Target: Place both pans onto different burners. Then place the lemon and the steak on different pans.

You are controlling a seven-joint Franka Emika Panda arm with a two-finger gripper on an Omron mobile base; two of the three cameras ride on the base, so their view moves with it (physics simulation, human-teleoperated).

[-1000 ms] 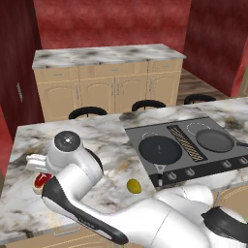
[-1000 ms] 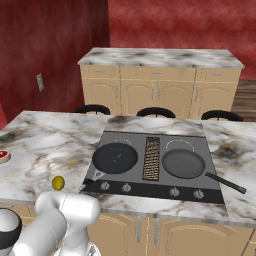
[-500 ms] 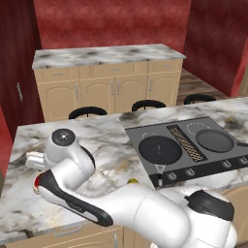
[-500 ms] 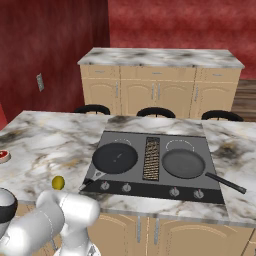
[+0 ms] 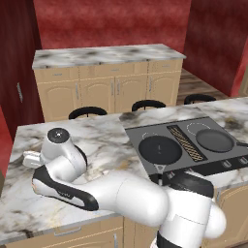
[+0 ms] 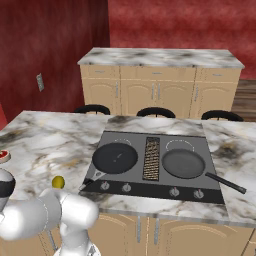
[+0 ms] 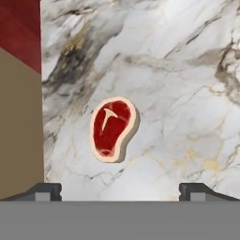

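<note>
Steak (image 7: 113, 129) lies flat on marble desk (image 7: 187, 93), thin, soft, probably slippery; pinch across narrow width; hand (image 7: 120, 190) wide open, empty, above it

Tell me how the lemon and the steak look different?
The lemon is small, round and yellow-green; the steak is flat and red with a pale rim and a white bone mark. The lemon sits on the counter near the cooktop's front left corner; the steak lies near the counter's far left edge, under the open gripper. Both rest on the marble counter, and neither is in a pan yet.
</note>
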